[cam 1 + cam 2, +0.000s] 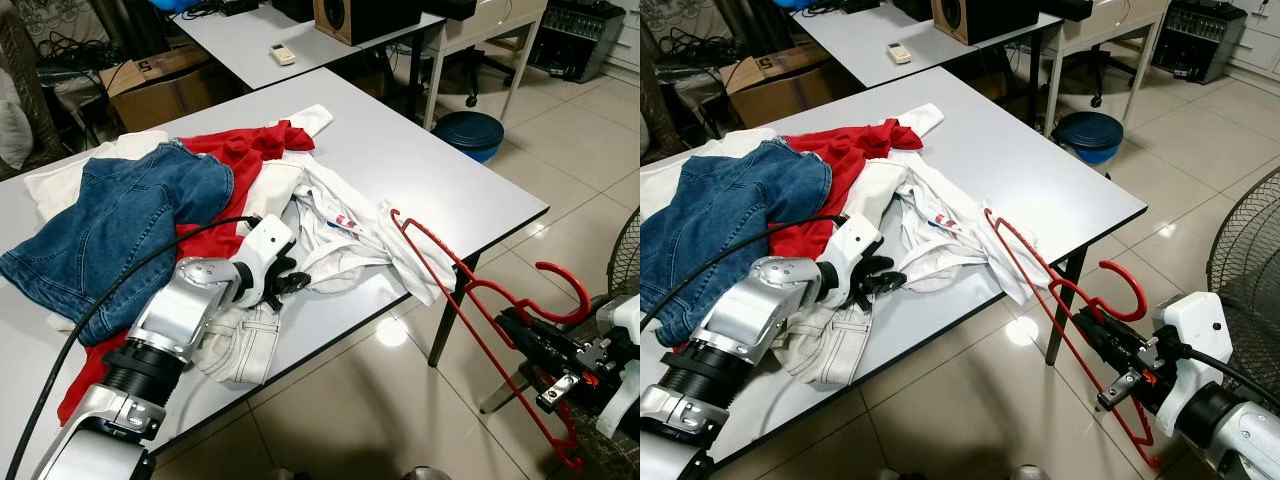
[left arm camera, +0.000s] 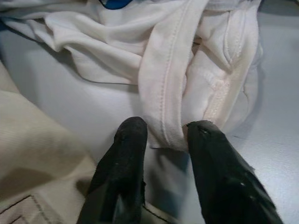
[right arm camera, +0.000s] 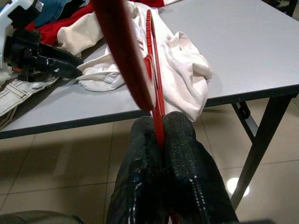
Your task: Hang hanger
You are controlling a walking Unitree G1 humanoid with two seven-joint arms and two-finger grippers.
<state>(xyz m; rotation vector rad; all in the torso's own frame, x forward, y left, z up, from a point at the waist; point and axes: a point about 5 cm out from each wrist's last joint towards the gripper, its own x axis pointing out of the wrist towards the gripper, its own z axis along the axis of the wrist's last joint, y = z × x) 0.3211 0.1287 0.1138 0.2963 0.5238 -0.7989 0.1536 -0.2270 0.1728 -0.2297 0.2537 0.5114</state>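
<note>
Table (image 1: 420, 150): grey top, dark legs, on a tiled floor (image 1: 380, 400).

Clothes on the table: jeans (image 1: 110, 225) at the robot's left; red garment (image 1: 245, 150) beside and partly under them; white shirt (image 1: 340, 235) in the middle, crumpled, one fold hanging over the near edge; cream trousers (image 1: 245, 345) at the near edge.

Left gripper (image 2: 163, 140): low over the tabletop, between the trousers and the shirt. Fingers (image 2: 128, 154) parted, astride a hemmed fold of the shirt; the fold lies in the gap, not yet pinched.

Right gripper (image 3: 161, 133): off the table's near right corner, above the floor. Fingers clenched on the hanger.

Hanger (image 1: 480, 310): red plastic, held tilted in the air. Its far shoulder end reaches up over the table edge to the shirt; whether it touches the cloth cannot be told. Its hook (image 1: 565, 290) curls just above the right gripper.

Beyond: second table (image 1: 290, 35) with a remote (image 1: 283, 54); blue stool (image 1: 470, 135); cardboard box (image 1: 150, 85); fan (image 1: 625, 250) at the right edge.
</note>
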